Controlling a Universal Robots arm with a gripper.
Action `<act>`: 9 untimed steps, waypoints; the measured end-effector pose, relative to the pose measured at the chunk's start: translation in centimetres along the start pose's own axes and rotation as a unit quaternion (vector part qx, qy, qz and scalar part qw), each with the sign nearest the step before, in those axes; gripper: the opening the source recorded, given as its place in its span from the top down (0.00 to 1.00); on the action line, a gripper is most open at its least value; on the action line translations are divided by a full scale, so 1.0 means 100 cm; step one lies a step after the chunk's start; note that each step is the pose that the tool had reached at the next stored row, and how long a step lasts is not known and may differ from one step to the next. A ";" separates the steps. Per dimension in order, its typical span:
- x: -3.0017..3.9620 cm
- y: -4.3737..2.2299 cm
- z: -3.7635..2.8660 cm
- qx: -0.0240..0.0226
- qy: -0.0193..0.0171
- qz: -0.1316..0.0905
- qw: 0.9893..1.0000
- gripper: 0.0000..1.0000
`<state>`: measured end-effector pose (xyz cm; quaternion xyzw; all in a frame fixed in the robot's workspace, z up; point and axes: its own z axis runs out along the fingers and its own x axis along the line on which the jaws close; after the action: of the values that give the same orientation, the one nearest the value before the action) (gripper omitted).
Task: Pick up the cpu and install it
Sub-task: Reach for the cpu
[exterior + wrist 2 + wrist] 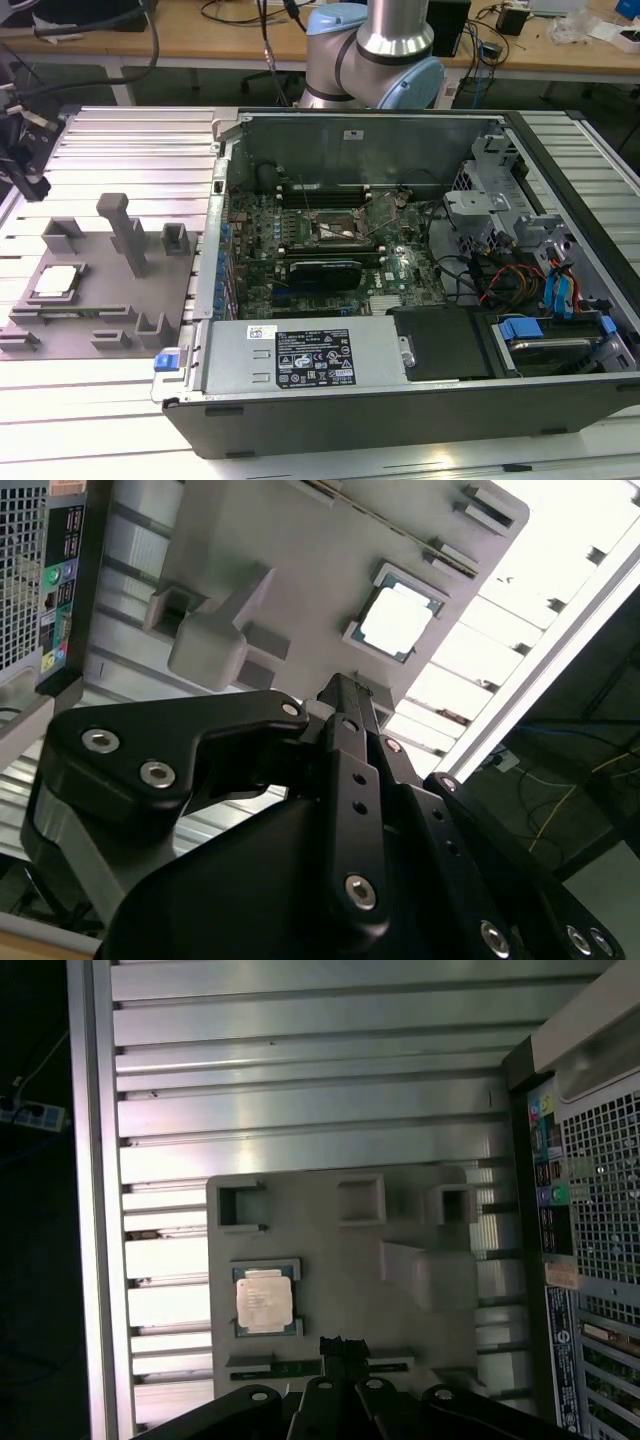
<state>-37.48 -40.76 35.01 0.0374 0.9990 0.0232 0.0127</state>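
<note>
The cpu is seated in a recess of a grey plate on the table, at the exterior view's left of an open computer case. In both wrist views, the fingers are seen pressed together with nothing held, near the cpu but apart from it.

Exterior view high over case; both wrist views above tray.
</note>
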 end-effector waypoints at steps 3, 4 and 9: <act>0.0013 -0.0004 0.0021 0.000 0.000 0.000 1.000 0.89; 0.0018 -0.0005 0.0027 0.000 0.000 0.000 1.000 0.89; 0.0053 -0.0014 0.0072 0.000 0.000 0.000 1.000 0.89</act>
<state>-37.99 -40.83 34.27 0.0374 0.9990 0.0232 0.0126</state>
